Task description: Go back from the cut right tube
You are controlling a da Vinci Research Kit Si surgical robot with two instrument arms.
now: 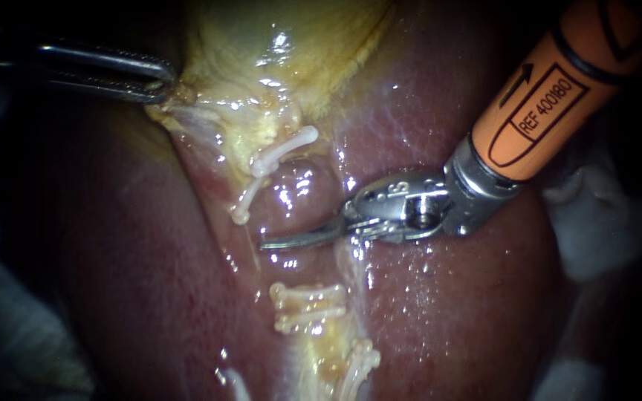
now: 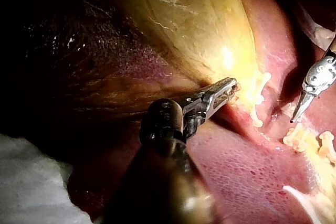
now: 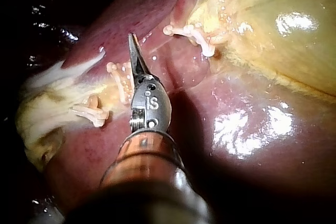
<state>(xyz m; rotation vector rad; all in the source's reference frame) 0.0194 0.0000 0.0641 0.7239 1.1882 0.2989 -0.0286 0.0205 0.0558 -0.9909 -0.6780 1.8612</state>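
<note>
The yellow gallbladder (image 1: 261, 52) lies on the red liver (image 1: 135, 267). My left instrument (image 1: 163, 83) comes in from the left, and its jaws are shut on the gallbladder's lower edge (image 2: 231, 85). My right instrument (image 1: 267, 243), with an orange shaft, comes in from the upper right. Its thin blades lie together and hold nothing (image 3: 134, 51). They hang over the wet gap between two upper white clips (image 1: 284, 151) and several lower clips (image 1: 310, 304). A pale tube stump (image 1: 352, 260) runs down from beside the blades to more clips (image 1: 362, 362).
White gauze (image 1: 596, 223) lies at the right beyond the liver, and more gauze (image 1: 9, 334) at the lower left. Glistening liver surface (image 1: 455, 297) spreads below the right instrument's wrist.
</note>
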